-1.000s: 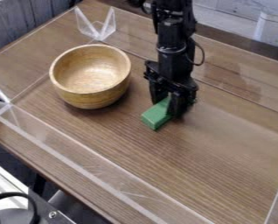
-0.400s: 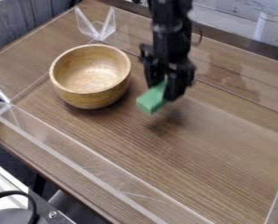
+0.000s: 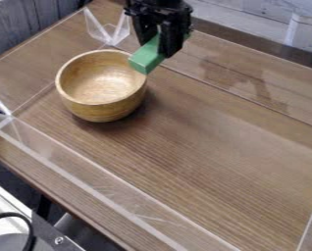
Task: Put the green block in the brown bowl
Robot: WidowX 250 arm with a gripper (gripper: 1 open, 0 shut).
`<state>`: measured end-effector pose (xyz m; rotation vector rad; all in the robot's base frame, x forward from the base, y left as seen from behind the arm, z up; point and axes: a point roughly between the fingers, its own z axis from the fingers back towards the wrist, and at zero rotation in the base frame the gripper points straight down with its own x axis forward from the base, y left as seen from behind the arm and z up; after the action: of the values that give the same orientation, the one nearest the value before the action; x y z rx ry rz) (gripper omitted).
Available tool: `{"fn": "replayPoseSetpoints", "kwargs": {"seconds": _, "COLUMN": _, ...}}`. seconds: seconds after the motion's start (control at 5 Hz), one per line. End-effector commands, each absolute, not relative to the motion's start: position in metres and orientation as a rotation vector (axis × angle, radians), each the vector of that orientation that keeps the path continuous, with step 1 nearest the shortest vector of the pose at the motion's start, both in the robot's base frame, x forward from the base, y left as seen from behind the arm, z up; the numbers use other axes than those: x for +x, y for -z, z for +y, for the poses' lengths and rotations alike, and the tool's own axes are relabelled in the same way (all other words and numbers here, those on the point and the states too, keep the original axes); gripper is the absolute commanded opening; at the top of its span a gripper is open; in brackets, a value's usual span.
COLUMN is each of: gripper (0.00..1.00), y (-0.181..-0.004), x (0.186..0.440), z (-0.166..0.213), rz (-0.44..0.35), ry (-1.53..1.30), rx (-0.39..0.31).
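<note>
1. Since the earlier frames, we saw the gripper (image 3: 160, 44) climb from low on the counter (image 3: 211, 147), right of centre, to the upper middle of the picture, and the green block (image 3: 147, 57) rose with it off the wood.
2. We found the fingers (image 3: 175, 43) clamped on the green block, whose upper part was gripped while its lower end hung tilted down and to the left, clear of the counter.
3. We placed the brown bowl (image 3: 102, 85) in the upper left part of the frame, standing on the counter with nothing inside that we could see.
4. We judged the block to be hanging near the bowl's upper right rim; from this one view we could not tell whether it was over the hollow or just beyond it.
5. We read the step in hand as the carry, with the lift done and the release not yet made.
6. We thought a release from this spot might send the block onto the thick rim, from which it could bounce out onto the counter.
7. We also noted the tilt of the block in the grip: held by one end, it could swing or slip if the arm moved sharply.
8. We judged that a drop from this height into the smooth wooden hollow might let the bar skip out, so lowering first seemed wiser.
9. We saw clear panels (image 3: 109, 27) beyond the bowl, which the arm could brush if it overshot.
</note>
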<state>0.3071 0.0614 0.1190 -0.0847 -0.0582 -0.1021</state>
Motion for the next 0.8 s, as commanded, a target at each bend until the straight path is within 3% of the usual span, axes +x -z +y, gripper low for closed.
{"fn": "replayPoseSetpoints", "kwargs": {"seconds": 0.0, "gripper": 0.00, "y": -0.143, "x": 0.308, "z": 0.080, "rz": -0.135, "ry": 0.073, "rx": -0.045}}
{"fn": "replayPoseSetpoints", "kwargs": {"seconds": 0.6, "gripper": 0.00, "y": -0.124, "x": 0.286, "z": 0.135, "rz": -0.097, "ry": -0.021, "rx": -0.011}}
